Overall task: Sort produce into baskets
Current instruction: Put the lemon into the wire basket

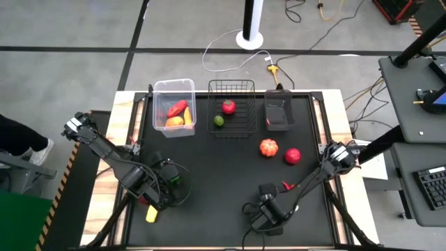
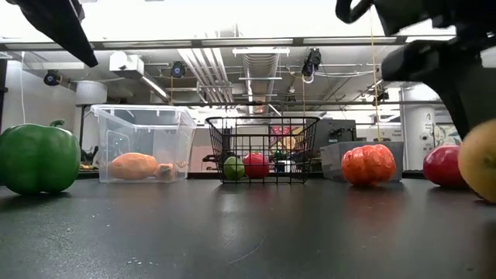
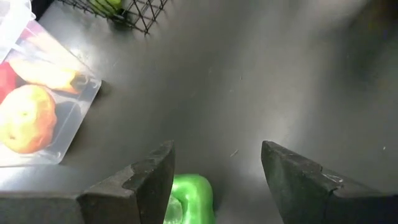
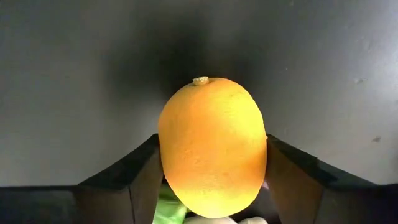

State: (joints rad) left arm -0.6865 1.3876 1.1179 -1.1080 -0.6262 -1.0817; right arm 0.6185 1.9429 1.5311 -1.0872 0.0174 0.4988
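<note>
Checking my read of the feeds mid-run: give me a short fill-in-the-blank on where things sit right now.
1. The right gripper has its fingers on either side of a ____ fruit.
2. The wire basket holds a red piece and a ____ one.
3. The green pepper lies between the ____ gripper's fingers.

Missing words: orange; green; left

1. Tabletop point(image 1: 230, 174): black mat on a pale wood frame.
2. White post point(image 1: 251, 21) on a round base, on the grey floor beyond the far edge.
3. White cable point(image 1: 230, 56) loops over the floor to a yellow plug point(image 1: 274, 69).
4. Keyboard point(image 1: 432, 187) on a dark desk, right side.
5. Person's shoe point(image 1: 38, 152) at the left edge.
6. Ceiling ducts point(image 2: 260, 66) show in the low view.
</note>
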